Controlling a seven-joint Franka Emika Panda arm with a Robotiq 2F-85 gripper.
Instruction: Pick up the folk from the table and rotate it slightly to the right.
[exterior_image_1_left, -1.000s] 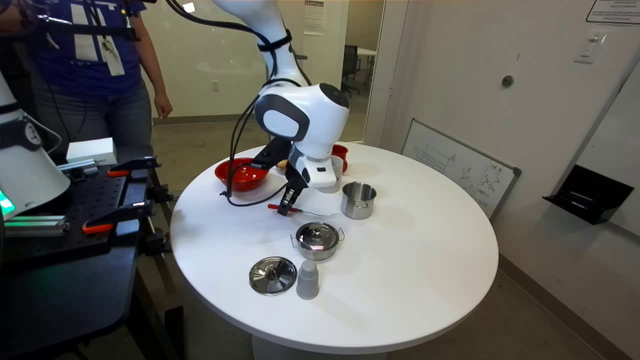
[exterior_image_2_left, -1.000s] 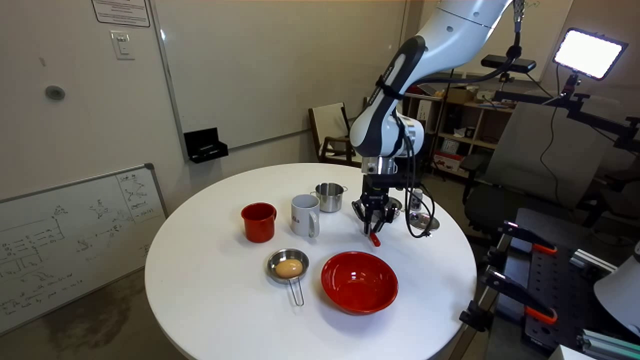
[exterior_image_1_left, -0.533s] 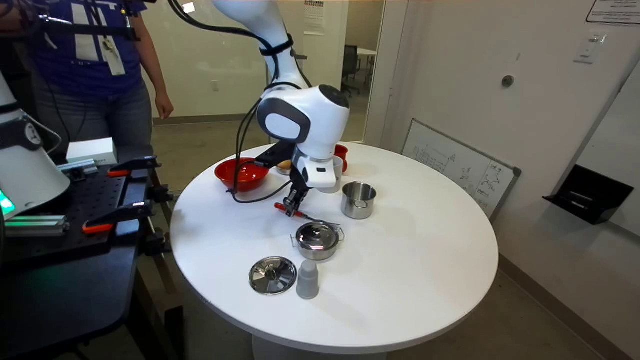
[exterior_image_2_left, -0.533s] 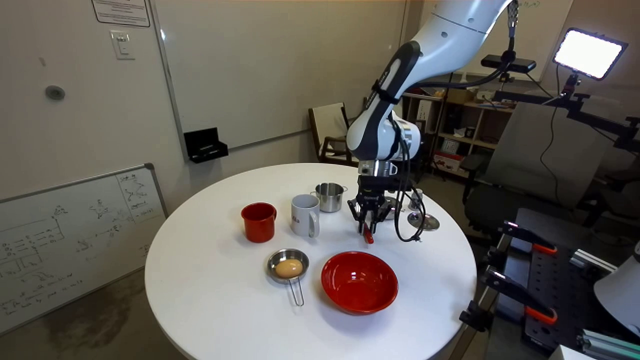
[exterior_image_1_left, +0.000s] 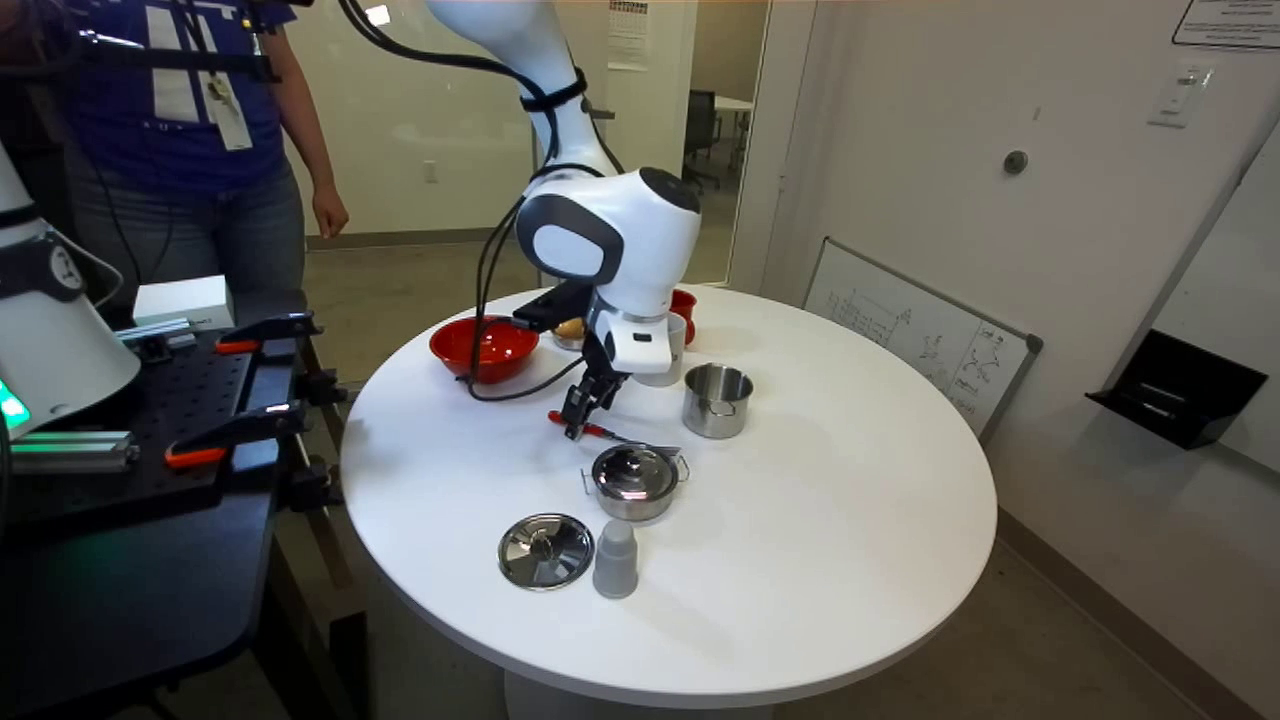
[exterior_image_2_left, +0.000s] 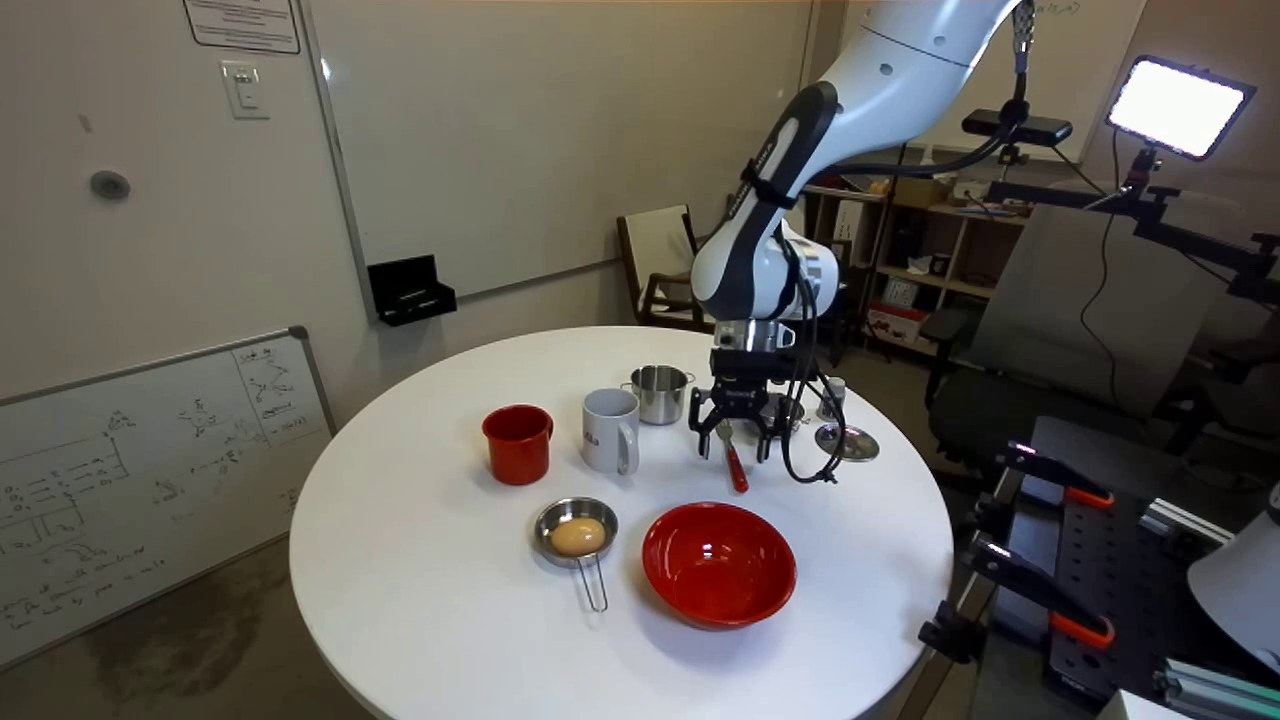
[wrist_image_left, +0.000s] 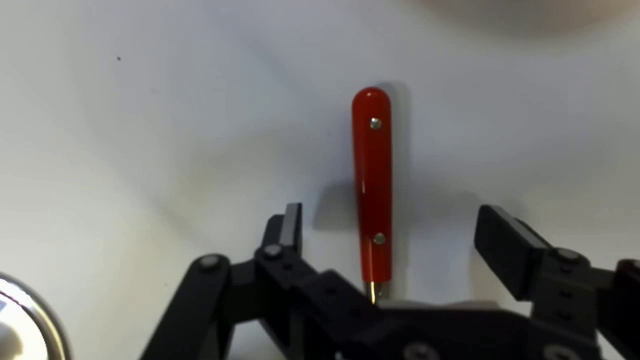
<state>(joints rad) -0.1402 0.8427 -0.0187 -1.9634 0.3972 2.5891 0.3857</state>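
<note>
The folk (wrist_image_left: 372, 185) lies on the white table (exterior_image_1_left: 820, 540), its red handle in plain sight in the wrist view. Most of its metal head is covered there by the gripper's dark body. In an exterior view the folk (exterior_image_1_left: 602, 432) points its head at the lidded steel pot; whether they touch I cannot tell. My gripper (wrist_image_left: 392, 220) is open astride the handle, with a gap on either side and nothing held. Seen in an exterior view, the spread gripper (exterior_image_2_left: 733, 452) is low over the table, and the folk's handle (exterior_image_2_left: 738, 470) shows between its fingers.
Close by stand the lidded pot (exterior_image_1_left: 635, 485), a loose lid (exterior_image_1_left: 545, 550), a grey shaker (exterior_image_1_left: 616, 562) and an uncovered steel pot (exterior_image_2_left: 658, 395). A red bowl (exterior_image_2_left: 718, 565), a small pan (exterior_image_2_left: 545, 540) with an egg, a mug (exterior_image_2_left: 608, 435) and a red cup (exterior_image_2_left: 518, 447) share the table.
One second ago the gripper was closed on the red handle. The folk then turned, its head swinging toward the lidded pot. Now the fingers have spread and let go.
</note>
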